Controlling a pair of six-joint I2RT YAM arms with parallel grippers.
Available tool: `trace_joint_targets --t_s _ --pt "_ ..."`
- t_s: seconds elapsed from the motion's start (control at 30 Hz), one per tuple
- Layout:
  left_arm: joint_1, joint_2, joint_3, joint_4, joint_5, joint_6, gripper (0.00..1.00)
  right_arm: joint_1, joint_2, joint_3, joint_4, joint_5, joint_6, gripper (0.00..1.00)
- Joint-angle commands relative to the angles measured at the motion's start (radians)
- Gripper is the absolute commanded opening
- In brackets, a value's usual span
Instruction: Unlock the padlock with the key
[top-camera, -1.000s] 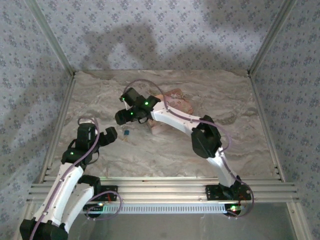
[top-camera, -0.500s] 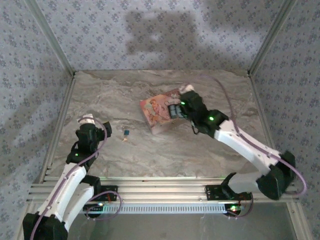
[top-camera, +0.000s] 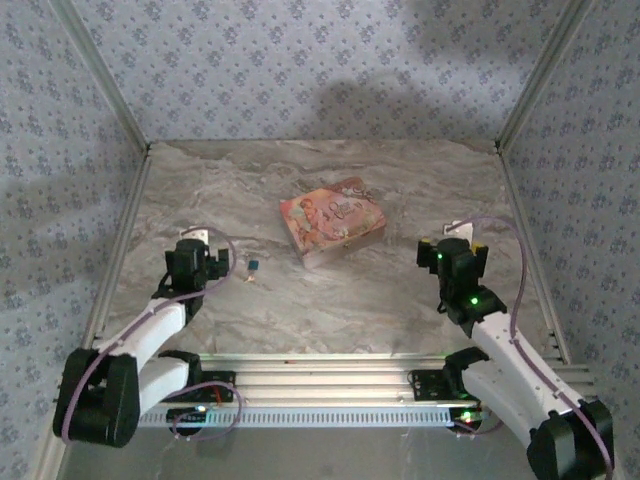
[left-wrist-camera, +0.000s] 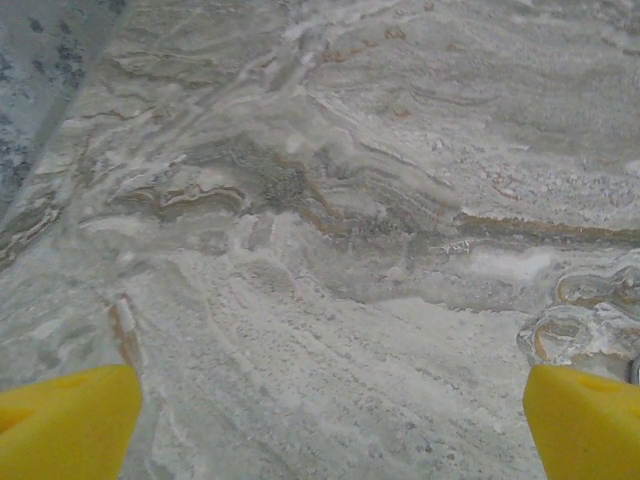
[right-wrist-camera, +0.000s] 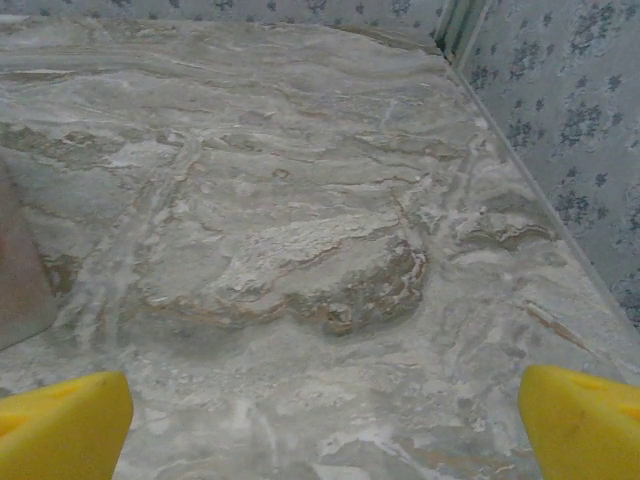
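Marble table (top-camera: 330, 310) carrying everything. Pink box (top-camera: 332, 220) lying mid-table, skewed. Right gripper (right-wrist-camera: 325, 420) hovering near right edge, jaws standing wide, empty. Left gripper (left-wrist-camera: 330, 420) likewise released, gripping nothing. Padlock (top-camera: 254, 266) sitting just beside left gripper, left of box.

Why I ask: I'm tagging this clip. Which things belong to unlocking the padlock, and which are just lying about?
Belongs to the job:
padlock, tiny and dark, on the table
small pale bit just beside it, possibly the key, too small to tell
left gripper, open, empty
right gripper, open, empty

Just lying about:
pink box, mid-table
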Motion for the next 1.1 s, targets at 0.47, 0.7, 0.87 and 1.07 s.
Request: trace_joint_targets --t_s 0.47,0.7,0.87,1.07 --pt "0.077 0.167 -0.032 0.460 0.134 0.075 0.98 -0.257 0.031 -0.314 0.632 -0.184 -0.045 1.00" --pt "0.086 0.295 -0.012 0.613 0.191 0.115 0.98 -0.299 0.170 -0.345 0.816 -0.231 -0.032 1.00" --pt "0.122 0.377 0.030 0.618 0.198 0.086 0.98 -0.304 0.334 -0.306 0.944 -0.265 -0.076 1.00" --pt "0.203 0.455 0.066 0.601 0.284 0.013 0.98 -0.336 0.497 -0.238 1.019 -0.304 -0.090 1.00"
